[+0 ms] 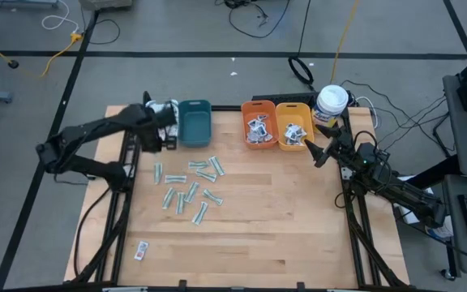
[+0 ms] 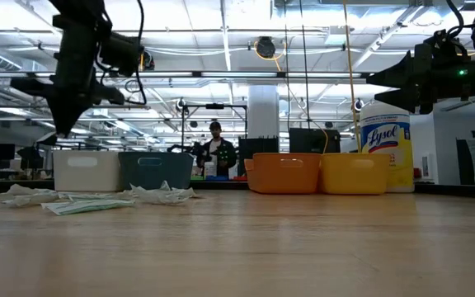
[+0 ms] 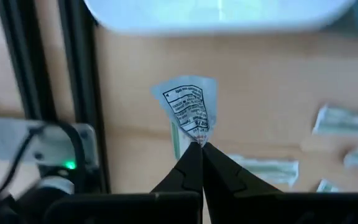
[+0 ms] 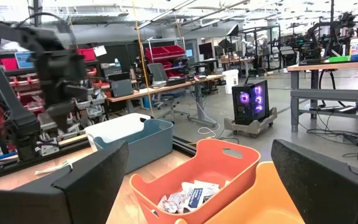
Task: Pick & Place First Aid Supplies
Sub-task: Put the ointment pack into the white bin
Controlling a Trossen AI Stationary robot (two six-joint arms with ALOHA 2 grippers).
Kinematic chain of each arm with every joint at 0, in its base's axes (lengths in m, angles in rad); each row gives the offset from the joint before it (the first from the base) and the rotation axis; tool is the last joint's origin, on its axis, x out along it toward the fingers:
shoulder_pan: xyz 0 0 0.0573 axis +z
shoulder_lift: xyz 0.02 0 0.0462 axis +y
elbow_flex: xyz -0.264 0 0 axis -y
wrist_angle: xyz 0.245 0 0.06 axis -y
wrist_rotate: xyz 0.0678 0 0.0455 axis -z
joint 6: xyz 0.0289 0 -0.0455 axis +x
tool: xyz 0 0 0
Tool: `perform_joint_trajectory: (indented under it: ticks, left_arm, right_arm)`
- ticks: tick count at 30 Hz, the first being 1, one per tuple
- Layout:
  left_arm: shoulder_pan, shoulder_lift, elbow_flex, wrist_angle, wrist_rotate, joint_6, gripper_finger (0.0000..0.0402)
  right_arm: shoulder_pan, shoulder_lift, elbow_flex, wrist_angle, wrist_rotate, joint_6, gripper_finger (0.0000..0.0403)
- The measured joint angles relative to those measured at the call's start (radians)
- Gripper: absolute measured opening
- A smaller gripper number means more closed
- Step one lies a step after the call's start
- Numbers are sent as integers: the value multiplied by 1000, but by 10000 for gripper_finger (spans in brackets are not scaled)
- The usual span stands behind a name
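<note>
While our left gripper (image 3: pixel 199 149) pinches a small white squarish packet with dark print (image 3: pixel 190 112) by one corner, its fingers fully closed, we hold it above the table's far left, just short of the white plastic bin (image 3: pixel 210 15); that looks like a carry toward a drop there. Pale-green strip packets (image 1: pixel 191 185) lie scattered on the wooden table (image 1: pixel 298 227), awaiting sorting. Our right gripper (image 1: pixel 314 151) waits spread wide and empty beside the yellow-orange bin (image 1: pixel 294 130); the orange bin (image 4: pixel 197 168) already holds white packets. A white canister (image 2: pixel 384 148) reads "Lysol".
</note>
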Motion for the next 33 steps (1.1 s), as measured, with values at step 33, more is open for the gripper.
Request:
perform_joint_trajectory:
  ticks: [33]
  left_arm:
    - [418, 479, 291, 184, 2, 448, 144]
  right_arm:
    - [0, 0, 0, 0, 0, 0, 392]
